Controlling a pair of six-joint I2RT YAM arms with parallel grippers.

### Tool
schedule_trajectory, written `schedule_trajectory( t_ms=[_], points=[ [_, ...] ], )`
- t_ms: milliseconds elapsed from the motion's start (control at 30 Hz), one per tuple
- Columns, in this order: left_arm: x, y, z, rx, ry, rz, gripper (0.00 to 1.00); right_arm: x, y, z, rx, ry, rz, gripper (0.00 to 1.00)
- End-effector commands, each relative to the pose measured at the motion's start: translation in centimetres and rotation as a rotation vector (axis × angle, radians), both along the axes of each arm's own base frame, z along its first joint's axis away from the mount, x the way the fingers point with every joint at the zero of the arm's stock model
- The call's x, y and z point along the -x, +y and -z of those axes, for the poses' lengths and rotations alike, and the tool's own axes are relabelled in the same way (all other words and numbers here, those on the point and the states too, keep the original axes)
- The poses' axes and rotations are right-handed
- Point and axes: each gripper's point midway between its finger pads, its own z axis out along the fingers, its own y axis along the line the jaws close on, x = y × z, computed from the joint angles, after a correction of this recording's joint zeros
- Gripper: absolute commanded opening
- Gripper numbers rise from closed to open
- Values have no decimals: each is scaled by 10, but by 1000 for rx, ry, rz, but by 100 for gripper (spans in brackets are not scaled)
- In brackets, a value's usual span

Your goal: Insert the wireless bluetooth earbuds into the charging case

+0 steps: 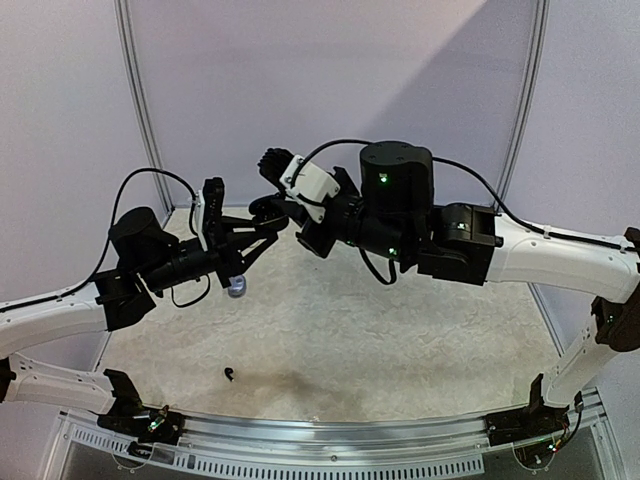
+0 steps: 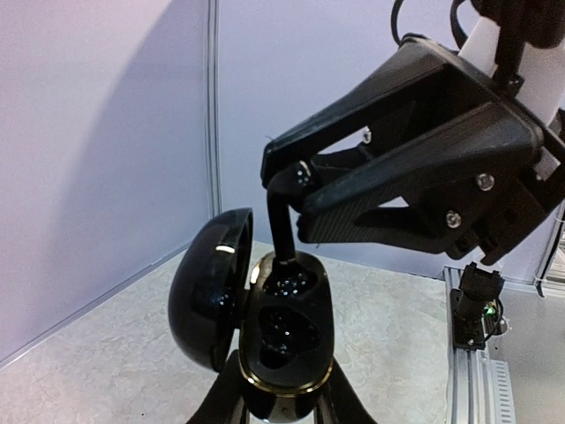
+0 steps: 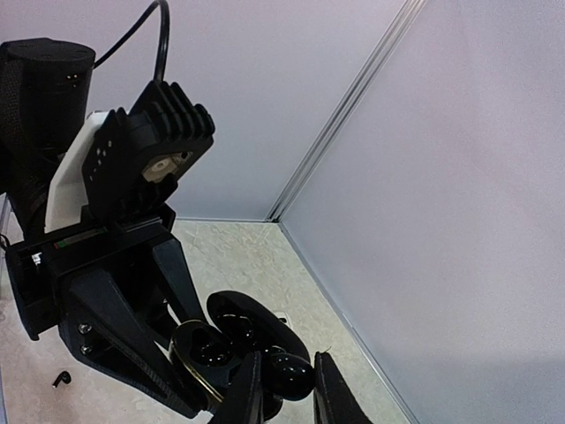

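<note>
Now, left gripper [image 2: 284, 408]: pressed together on the lower part of the charging case [image 2: 284, 340], one finger at each side. It holds the case up in the air, facing the right gripper [image 3: 284, 389].
Charging case: black and glossy, and it is open. Its lid [image 2: 210, 287] stands hinged out to the left in the left wrist view. Two dark hollows show inside the body, one above the other.
Right gripper: pinching a black earbud [image 2: 282, 216] between its fingertips, directly over the case. The jaws are nearly together, with only the earbud between them.
Black earbud: upright, a little tilted. Its lower end reaches the upper hollow of the case, but I cannot tell if it is fully seated.
On the bench [image 1: 400, 350]: a second black earbud [image 1: 231, 375] lies alone near the front edge, well apart from both grippers and from the case.
Under the left arm: a small pale bluish thing [image 1: 237, 287] shows in the top view, just below the left gripper. It is too small to say what it is, or whether it rests on the bench.
</note>
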Motion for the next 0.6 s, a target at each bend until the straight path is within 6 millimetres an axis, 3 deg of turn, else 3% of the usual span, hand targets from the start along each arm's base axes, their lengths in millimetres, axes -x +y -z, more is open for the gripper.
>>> schedule_trajectory(
  t_ms=[0, 567],
  points=[
    [4, 0, -8, 24, -12, 0, 0, 13, 1, -21, -64, 6, -36, 0],
    [3, 2, -8, 11, -60, -18, 0, -7, 2, 6, 34, 5, 88, 0]
  ],
)
